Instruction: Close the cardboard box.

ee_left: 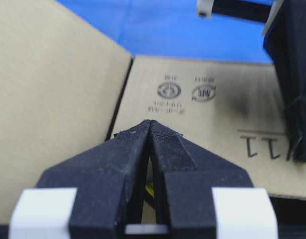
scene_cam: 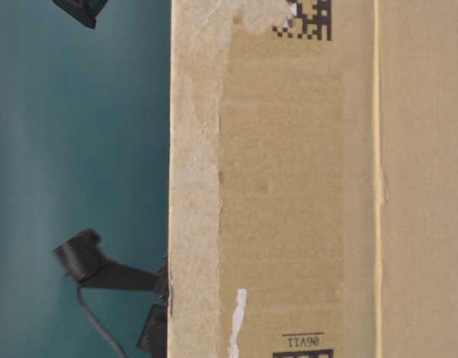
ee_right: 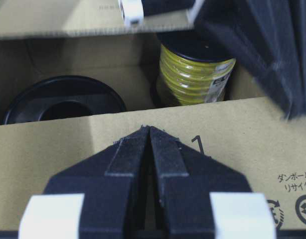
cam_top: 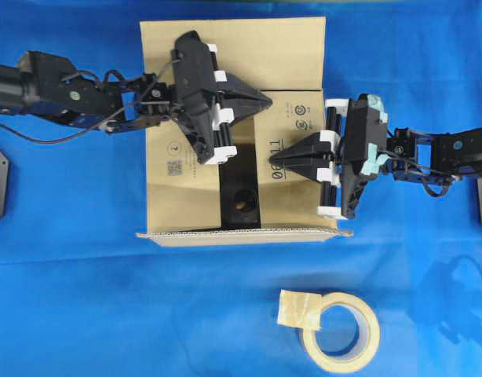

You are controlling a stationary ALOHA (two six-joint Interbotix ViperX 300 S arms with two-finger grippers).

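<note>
The brown cardboard box (cam_top: 182, 196) stands mid-table, and its side fills the table-level view (scene_cam: 289, 186). The left and right flaps lie folded inward with a dark gap between them. The far flap (cam_top: 249, 51) and the near flap (cam_top: 249, 232) are not folded in. My left gripper (cam_top: 268, 100) is shut and empty over the far end of the right flap (ee_left: 203, 124), tips at the seam with the far flap (ee_left: 150, 122). My right gripper (cam_top: 274, 161) is shut and empty, tips (ee_right: 150, 128) over that flap's inner edge (ee_right: 68, 144).
Inside the box are a black spool (cam_top: 241, 200), also in the right wrist view (ee_right: 63, 102), and a yellow wire spool (ee_right: 195, 74). A beige tape roll (cam_top: 341, 330) lies on the blue cloth in front of the box.
</note>
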